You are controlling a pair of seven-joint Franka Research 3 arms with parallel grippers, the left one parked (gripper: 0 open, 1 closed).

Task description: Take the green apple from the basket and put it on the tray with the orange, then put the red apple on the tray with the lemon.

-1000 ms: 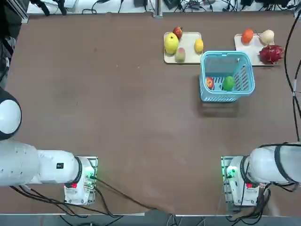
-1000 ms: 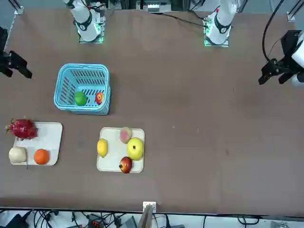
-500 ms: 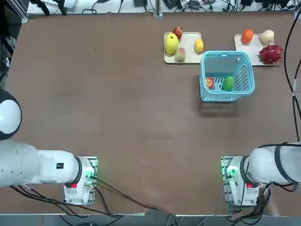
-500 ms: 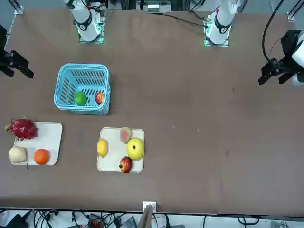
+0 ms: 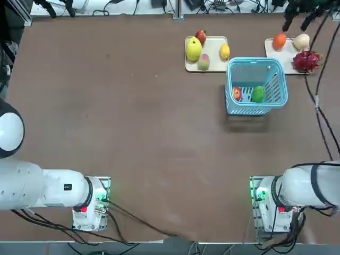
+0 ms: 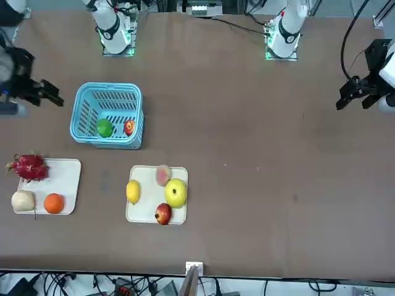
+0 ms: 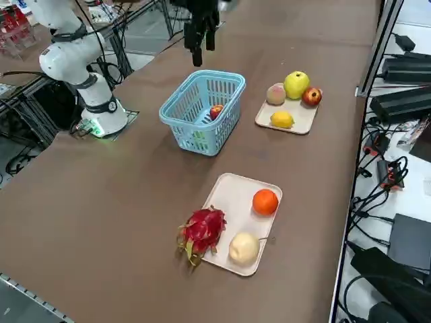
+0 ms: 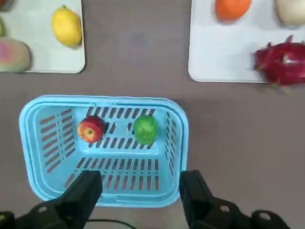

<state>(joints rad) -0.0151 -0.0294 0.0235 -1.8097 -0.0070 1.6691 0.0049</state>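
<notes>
The green apple (image 8: 145, 129) and the red apple (image 8: 91, 129) lie side by side inside the light blue basket (image 5: 256, 109), the red one (image 5: 237, 93) left of the green one (image 5: 258, 94) in the top view. My right gripper (image 8: 139, 193) hangs high over the basket, open and holding nothing; it also shows in the top view as the right gripper (image 5: 296, 21) and in the front view as the gripper on the left. The orange (image 5: 279, 41) sits on the right tray (image 5: 287, 57). The lemon (image 5: 224, 51) sits on the left tray (image 5: 213, 59).
A magenta dragon fruit (image 5: 306, 60) and a pale beige fruit (image 5: 302, 41) share the orange's tray. A large yellow-green fruit (image 5: 193, 49), a dark red fruit (image 5: 200, 36) and a peach-coloured fruit (image 5: 203, 62) share the lemon's tray. A black cable (image 5: 319, 106) trails down the right side.
My right gripper has swung in from the table's side toward the basket and now shows at the top right of the top view. The fruit and basket have not moved.
</notes>
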